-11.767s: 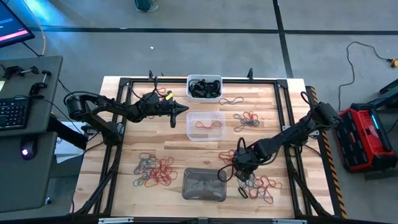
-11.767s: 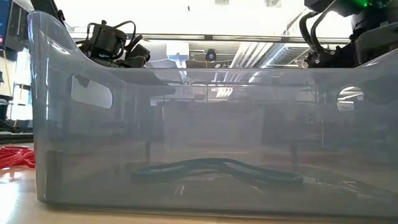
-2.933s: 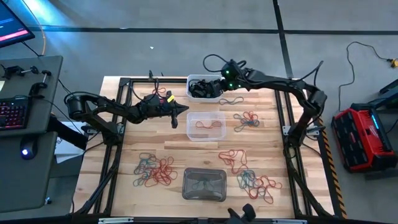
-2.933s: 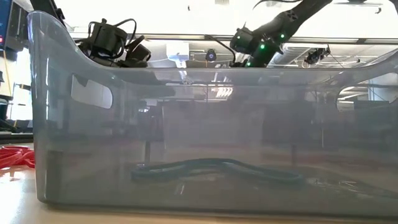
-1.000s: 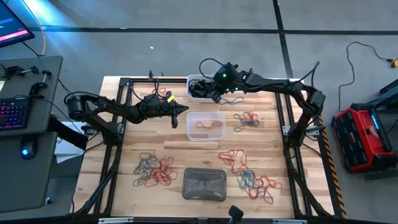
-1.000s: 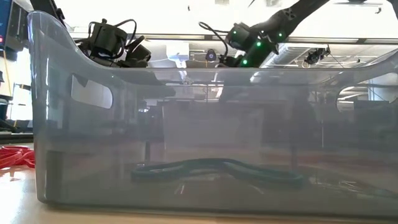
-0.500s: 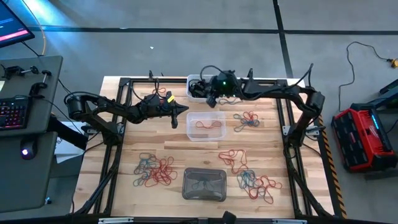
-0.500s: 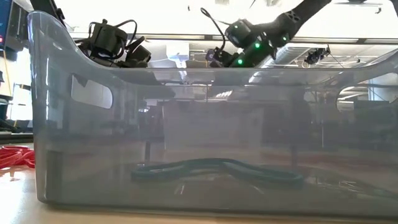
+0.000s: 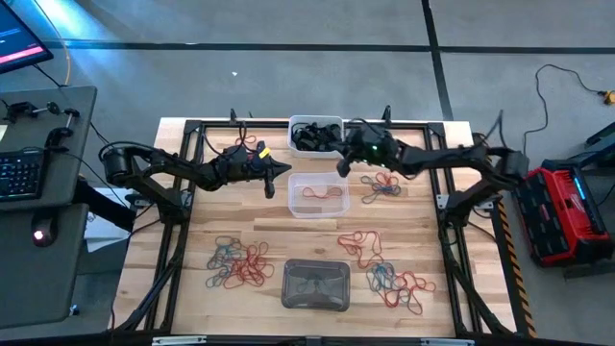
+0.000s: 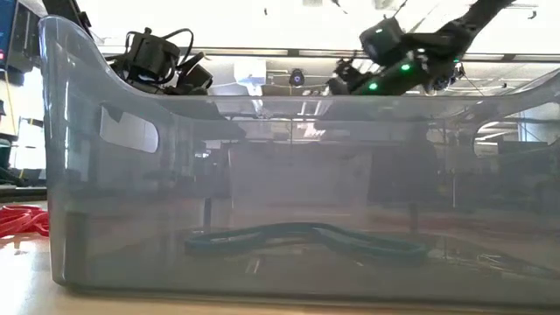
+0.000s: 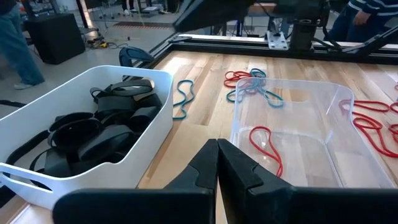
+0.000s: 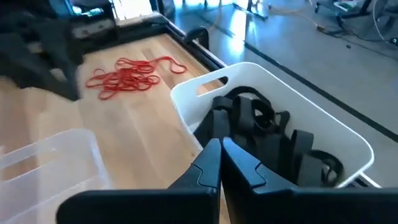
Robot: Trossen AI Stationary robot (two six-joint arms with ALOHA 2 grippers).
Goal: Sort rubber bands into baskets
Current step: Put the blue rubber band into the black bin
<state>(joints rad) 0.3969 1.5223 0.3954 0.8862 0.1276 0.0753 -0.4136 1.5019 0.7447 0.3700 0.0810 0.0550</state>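
Note:
Black rubber bands fill the white basket (image 9: 316, 135) at the far middle. The clear basket (image 9: 318, 194) holds one red band (image 11: 267, 144). Inside the grey basket (image 9: 315, 285) at the near edge lies a teal band (image 10: 297, 236). Loose red and teal rubber bands lie in piles at the near left (image 9: 236, 265), the right (image 9: 383, 185) and the near right (image 9: 396, 282). My left gripper (image 9: 284, 170) hangs shut and empty left of the clear basket. My right gripper (image 9: 340, 167) is shut and empty above the gap between the white and clear baskets.
A black frame rail (image 9: 192, 130) runs round the tabletop. One teal band (image 11: 183, 99) lies on the wood between the white basket and a mixed pile (image 11: 252, 84). In the right wrist view a red pile (image 12: 130, 74) lies beyond the white basket (image 12: 280, 143).
My right gripper, shut throughout, has moved from over the near-right pile to beside the white basket, farther off and higher, and has tipped closer to level. My left arm has kept still.

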